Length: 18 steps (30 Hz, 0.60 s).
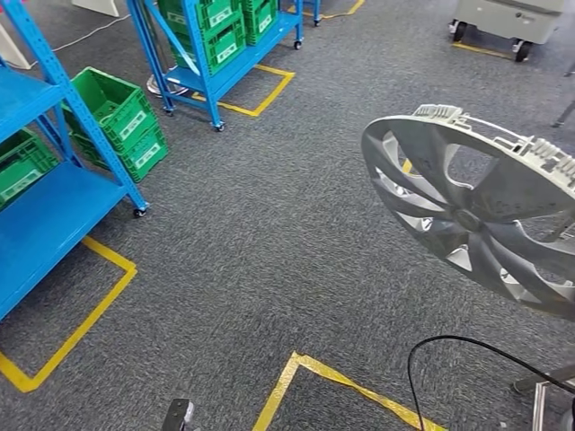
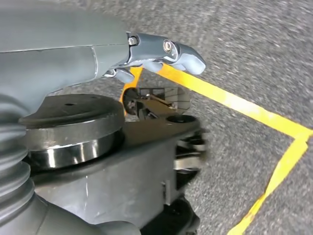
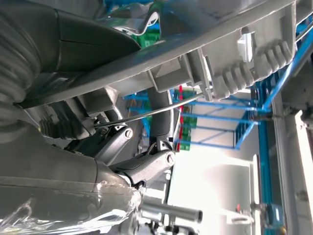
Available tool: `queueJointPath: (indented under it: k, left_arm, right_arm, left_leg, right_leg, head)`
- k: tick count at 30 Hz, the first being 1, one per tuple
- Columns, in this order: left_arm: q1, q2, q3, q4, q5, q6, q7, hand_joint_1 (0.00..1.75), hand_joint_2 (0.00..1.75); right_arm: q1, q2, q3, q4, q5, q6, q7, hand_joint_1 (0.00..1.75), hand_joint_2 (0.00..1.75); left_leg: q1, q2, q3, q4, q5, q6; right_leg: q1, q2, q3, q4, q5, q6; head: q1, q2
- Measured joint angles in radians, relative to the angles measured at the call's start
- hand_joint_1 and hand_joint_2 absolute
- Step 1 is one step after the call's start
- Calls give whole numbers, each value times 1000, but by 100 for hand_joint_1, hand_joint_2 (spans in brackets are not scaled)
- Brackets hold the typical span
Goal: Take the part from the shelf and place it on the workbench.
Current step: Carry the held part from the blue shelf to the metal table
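The part is a silver wheel cover [image 1: 474, 215] with curved spokes. It hangs tilted over the grey carpet at the right of the head view. In the right wrist view my right hand [image 3: 122, 147] grips the ribbed rim of the wheel cover [image 3: 229, 58], with its thumb on one face and its fingers on the other. My left hand [image 2: 147, 54] hangs beside my body over the carpet, fingers stretched out and holding nothing.
A blue shelf [image 1: 48, 206] stands at the left with green crates [image 1: 119, 112] on it. A second blue shelf [image 1: 210, 72] on castors is farther back. Yellow tape [image 1: 325, 373] marks floor bays. A black cable [image 1: 461, 341] and metal legs [image 1: 543, 386] sit at lower right.
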Motion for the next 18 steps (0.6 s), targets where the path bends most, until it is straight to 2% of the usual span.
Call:
queueJointPath:
  k: [1,2,3,5,6,7,9,10,11,12,13,14,15,16,17,18]
  left_arm:
    - [0,0,2,0,2,0,-3,0,175]
    - [-2,0,3,0,5,0,-6,0,175]
    - [-3,0,3,0,6,0,-9,0,175]
    - [-5,-2,4,0,7,-2,-14,0,175]
    - [-6,-3,4,0,7,-4,-17,0,175]
    - [-6,-4,5,0,7,-8,-19,0,175]
    - [-5,-4,5,0,7,-14,-22,0,175]
    - [-4,-4,5,0,7,-16,-22,0,175]
    - [-3,-4,6,0,7,-17,-22,0,175]
    - [-3,-4,6,0,7,-17,-22,0,175]
    - [-3,-4,7,0,7,-17,-22,0,175]
    - [-3,-4,7,0,7,-18,-22,0,175]
    - [-3,-4,7,0,7,-18,-22,0,175]
    - [-4,-3,7,0,7,-17,-22,0,175]
    - [-4,-2,8,0,6,-17,-20,0,175]
    - [-5,-2,8,0,6,-15,-17,0,175]
  right_arm:
    - [-1,-1,-3,0,-2,0,0,175,175]
    - [-1,-2,-6,0,-4,0,1,175,175]
    - [-1,-3,-8,0,-6,0,1,175,175]
    - [5,-7,-16,-2,-7,1,1,175,175]
    - [9,-10,-21,-4,-8,1,1,175,175]
    - [10,-13,-27,-5,-10,1,1,175,175]
    - [10,-16,-34,-7,-13,1,1,175,175]
    - [10,-17,-36,-8,-15,1,1,175,175]
    - [13,-17,-38,-8,-16,1,1,175,175]
    - [17,-17,-39,-8,-16,1,1,175,175]
    - [19,-18,-41,-8,-16,1,2,175,175]
    - [21,-18,-43,-8,-16,1,2,175,175]
    - [21,-18,-44,-8,-16,1,2,175,175]
    - [20,-18,-45,-8,-16,1,2,175,175]
    - [20,-18,-46,-9,-16,2,2,175,175]
    - [19,-18,-48,-9,-16,2,2,175,175]
  left_leg:
    - [1,-26,28,-64,25,8]
    - [1,-46,48,-108,38,12]
    - [1,-56,57,-131,40,13]
    - [1,-35,63,-147,42,12]
    - [2,-23,66,-154,46,15]
    - [5,-9,68,-161,51,19]
    - [7,19,72,-168,53,23]
    - [7,34,73,-168,52,24]
    - [8,50,74,-168,49,23]
    - [10,64,77,-167,46,20]
    - [14,78,81,-167,42,15]
    - [18,92,87,-165,36,7]
    - [21,105,93,-161,28,-3]
    - [22,116,98,-154,18,-14]
    - [21,126,101,-149,10,-22]
    - [18,134,103,-147,6,-29]
  right_leg:
    - [0,15,-3,2,2,3]
    - [-1,28,-7,2,4,7]
    - [-3,40,-12,2,7,12]
    - [-8,62,-22,-4,15,24]
    - [-6,50,-28,0,12,29]
    - [-4,22,-41,20,-1,34]
    - [-1,-53,-91,125,-57,43]
    - [-5,-75,-124,195,-87,49]
    - [-10,-86,-149,249,-105,55]
    - [-16,-92,-158,273,-107,61]
    - [-23,-98,-147,255,-90,68]
    - [-30,-110,-114,200,-59,77]
    - [-35,-134,-74,131,-32,89]
    - [-38,-152,-38,71,-12,93]
    - [-39,-164,-16,32,-4,89]
    - [-37,-165,-10,19,-6,81]
  head:
    - [0,0]
    - [0,0]
    - [0,0]
    - [-2,0]
    - [-2,0]
    - [1,0]
    - [6,0]
    - [8,0]
    - [8,0]
    - [8,0]
    - [8,0]
    - [8,0]
    - [8,0]
    - [10,0]
    - [11,0]
    - [11,0]
